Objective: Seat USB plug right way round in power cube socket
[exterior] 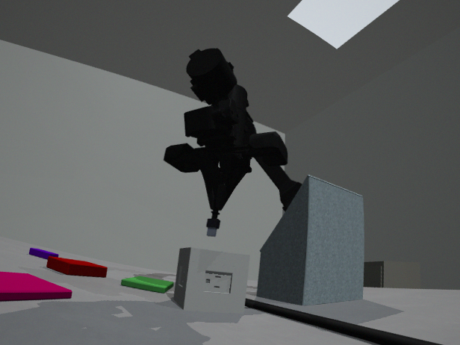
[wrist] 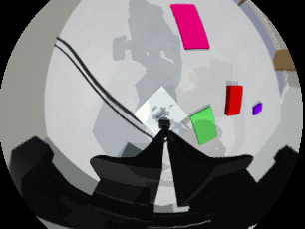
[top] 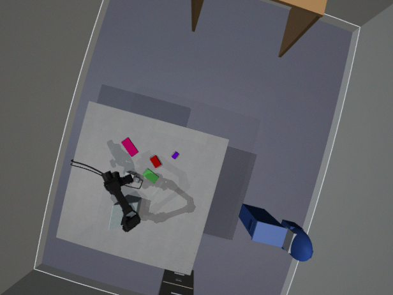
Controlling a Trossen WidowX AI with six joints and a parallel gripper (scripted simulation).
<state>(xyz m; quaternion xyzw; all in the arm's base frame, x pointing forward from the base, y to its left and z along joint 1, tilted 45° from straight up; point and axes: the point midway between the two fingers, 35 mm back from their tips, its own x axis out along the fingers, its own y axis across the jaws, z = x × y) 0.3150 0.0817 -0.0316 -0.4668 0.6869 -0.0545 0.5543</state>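
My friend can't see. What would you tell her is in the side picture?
A black robot gripper holds a small USB plug in the air, just above a grey power cube on the table. Flat coloured blocks lie to the left; a tall grey block stands on the right.

room interior: grey walls [exterior: 93, 157] enclosing a slate-blue floor [top: 223, 80]; a bright ceiling panel [exterior: 340, 19] glowing overhead; a pale square tabletop [top: 178, 204] standing on the floor; wooden furniture [top: 303, 22] showing at the far edge; a blue cabinet [top: 268, 228] sitting beside the tabletop; a dark drawer unit [top: 177, 282] standing at the near edge.
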